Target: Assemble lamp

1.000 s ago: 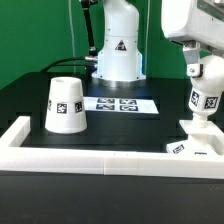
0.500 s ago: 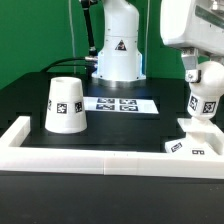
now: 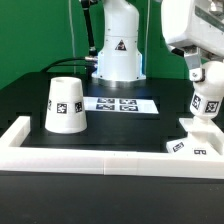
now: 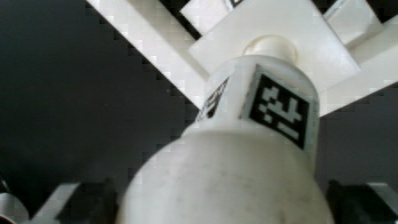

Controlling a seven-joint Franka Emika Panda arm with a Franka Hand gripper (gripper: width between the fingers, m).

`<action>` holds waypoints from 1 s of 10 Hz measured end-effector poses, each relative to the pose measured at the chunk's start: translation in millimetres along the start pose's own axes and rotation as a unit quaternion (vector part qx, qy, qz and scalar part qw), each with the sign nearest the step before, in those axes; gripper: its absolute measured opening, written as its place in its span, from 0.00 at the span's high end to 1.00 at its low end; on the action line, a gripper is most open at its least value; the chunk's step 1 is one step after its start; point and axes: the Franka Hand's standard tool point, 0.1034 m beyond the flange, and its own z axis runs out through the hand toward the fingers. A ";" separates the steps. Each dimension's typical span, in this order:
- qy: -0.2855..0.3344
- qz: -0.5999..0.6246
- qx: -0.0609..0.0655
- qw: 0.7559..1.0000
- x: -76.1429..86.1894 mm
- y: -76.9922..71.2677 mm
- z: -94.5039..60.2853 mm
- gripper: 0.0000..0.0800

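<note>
Bulb piece [image 3: 208, 105], clamped in the end effector [image 3: 204, 84], stands tip-down on the base [image 3: 190, 147].

The marker board [image 3: 122, 103] lies flat on the black table [image 3: 28, 102].

Wide exterior, tight wrist, common bulb [image 3: 205, 103]

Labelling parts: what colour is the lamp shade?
The shade is white with a black-and-white square tag, clearest in the exterior view.
</note>
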 end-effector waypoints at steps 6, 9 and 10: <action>0.010 0.003 -0.006 1.000 -8.3 -2.9 0.8 0.28; 0.022 0.005 -0.011 1.000 -13.7 -6.3 2.2 0.28; 0.027 0.005 -0.014 1.000 -13.9 -7.1 1.9 0.28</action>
